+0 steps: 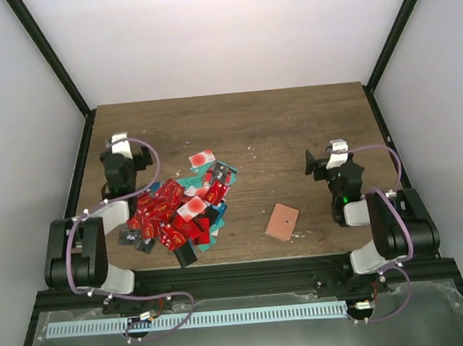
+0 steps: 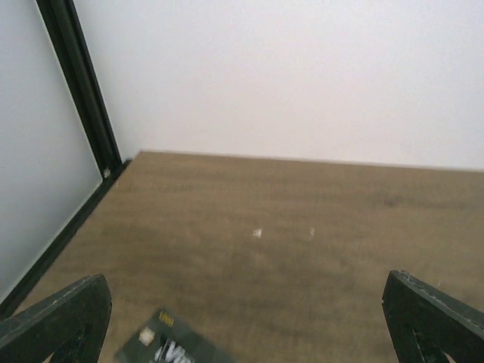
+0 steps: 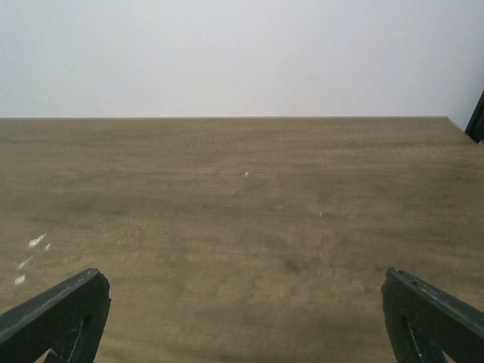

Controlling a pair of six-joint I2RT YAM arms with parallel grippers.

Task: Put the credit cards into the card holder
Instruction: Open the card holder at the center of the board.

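I read both claws as spread wide apart and holding nothing: the left claw (image 2: 246,324) hangs at the far-left edge of the card heap with one dark card (image 2: 171,345) below it, and the right claw (image 3: 246,318) hangs over the right side of the worktop (image 1: 292,124). The credit cards (image 1: 182,209) lie in a loose overlapping heap, mostly red with some teal, black and white, on the near-left worktop. The card holder (image 1: 282,221), a flat salmon-pink pouch, lies alone near centre-right, well apart from the heap.
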